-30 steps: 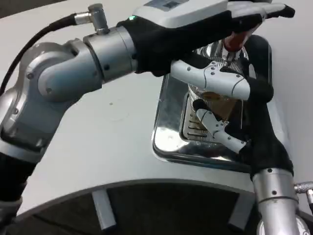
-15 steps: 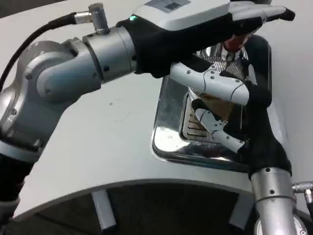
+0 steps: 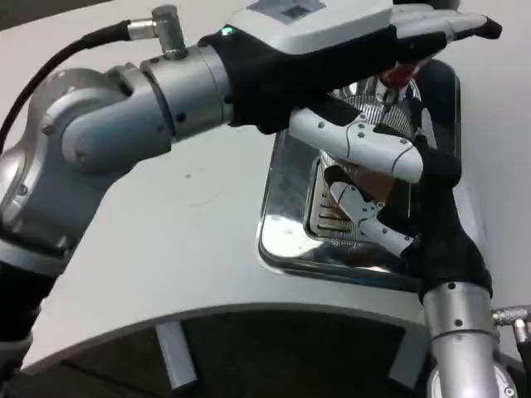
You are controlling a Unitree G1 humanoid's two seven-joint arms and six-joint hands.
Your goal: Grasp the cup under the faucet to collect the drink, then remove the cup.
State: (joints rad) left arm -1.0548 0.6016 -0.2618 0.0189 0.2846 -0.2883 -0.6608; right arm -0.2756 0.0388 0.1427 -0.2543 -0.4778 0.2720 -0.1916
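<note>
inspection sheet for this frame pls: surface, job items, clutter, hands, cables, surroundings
Surface: white table, curved front edge, bare where visible.
Job's things: brown cup above the shiny drip tray, under the dispenser; red faucet handle above it. Whether drink is flowing cannot be told.
Clutter: nothing seen.
Hands: left hand reaches over the dispenser top, fingertips past the red handle; right hand is wrapped around the cup.
Cables: black cable runs from the connector on the left forearm off to the left.
Surroundings: dark floor and grey table supports below the table edge.
</note>
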